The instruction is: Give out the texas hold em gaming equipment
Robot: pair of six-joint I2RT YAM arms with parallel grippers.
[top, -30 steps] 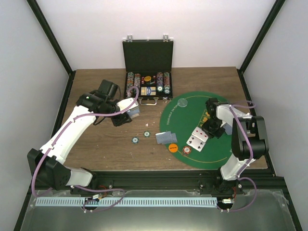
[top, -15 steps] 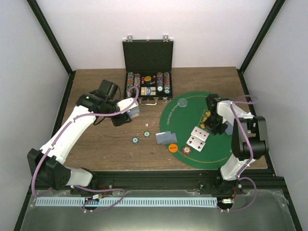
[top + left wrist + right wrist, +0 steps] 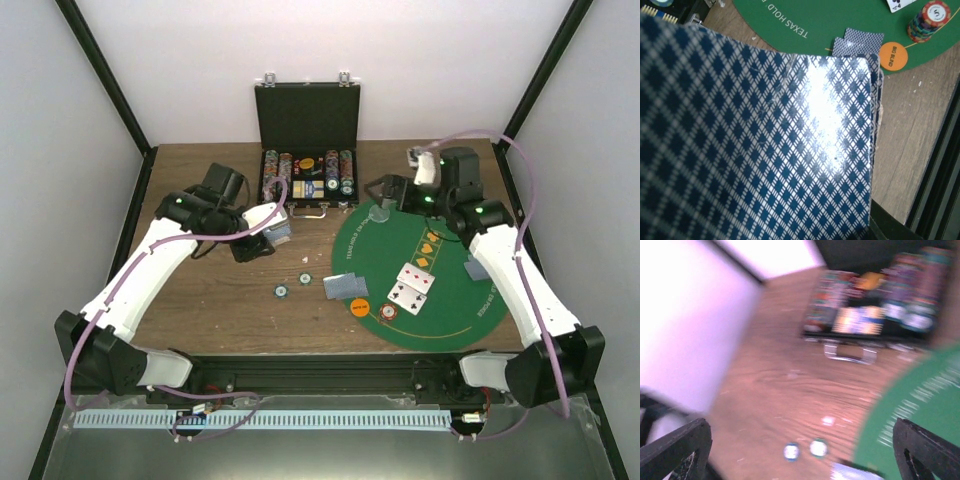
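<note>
My left gripper (image 3: 270, 234) is shut on a deck of blue-backed playing cards (image 3: 280, 232) over the bare wood left of the green mat; the deck's back (image 3: 765, 150) fills the left wrist view and hides the jaws. My right gripper (image 3: 384, 190) hangs open and empty near the mat's far edge, by a clear disc (image 3: 379, 212). Its dark fingers (image 3: 675, 450) stand wide apart in a blurred view. On the mat lie face-up cards (image 3: 412, 285) and a chip stack (image 3: 388, 313). Face-down cards (image 3: 347, 286) and an orange disc (image 3: 360, 307) sit at its left edge.
The open black case (image 3: 307, 150) with rows of chips stands at the back. Two teal chips (image 3: 305, 279) (image 3: 282, 291) lie on the wood. A single card back (image 3: 473, 268) rests on the right of the green mat (image 3: 450, 310).
My right arm has swung from the mat's right side up to its far edge, and its gripper has opened. A card back now shows where it was. The left arm is still.
</note>
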